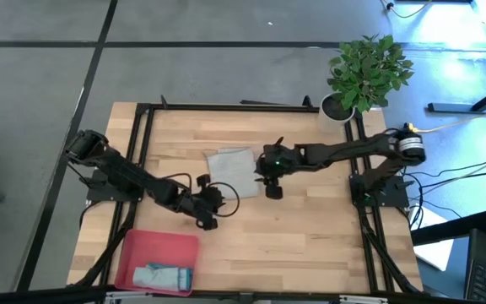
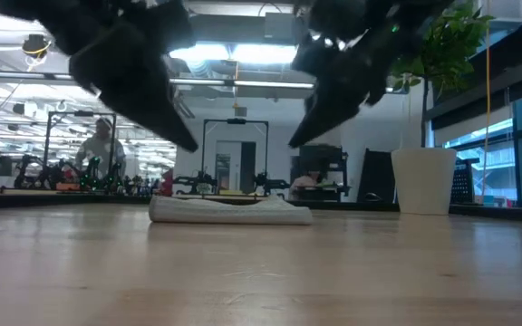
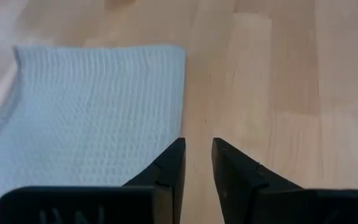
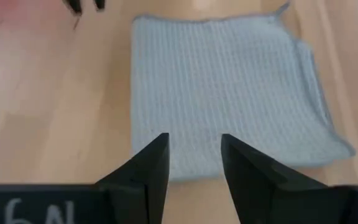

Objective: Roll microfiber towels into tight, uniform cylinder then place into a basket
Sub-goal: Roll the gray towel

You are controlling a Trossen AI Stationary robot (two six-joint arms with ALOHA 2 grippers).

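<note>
1 pale blue-teal rolled microfiber towel (image 1: 163,276) already lies in the shallow pink-red plastic basket (image 1: 160,247) at the worktop's near left. The flat light grey towel (image 1: 230,165) remains unrolled, seemingly folded. Left end effector (image 1: 207,221) and right end effector (image 1: 273,191) hover beside it, fingers slightly apart, empty.

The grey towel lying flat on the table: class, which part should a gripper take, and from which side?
Take the grey towel by its near edge, coming from above: it lies flat, so only an edge can be pinched. The right gripper hangs part open beside the towel's right edge.
</note>
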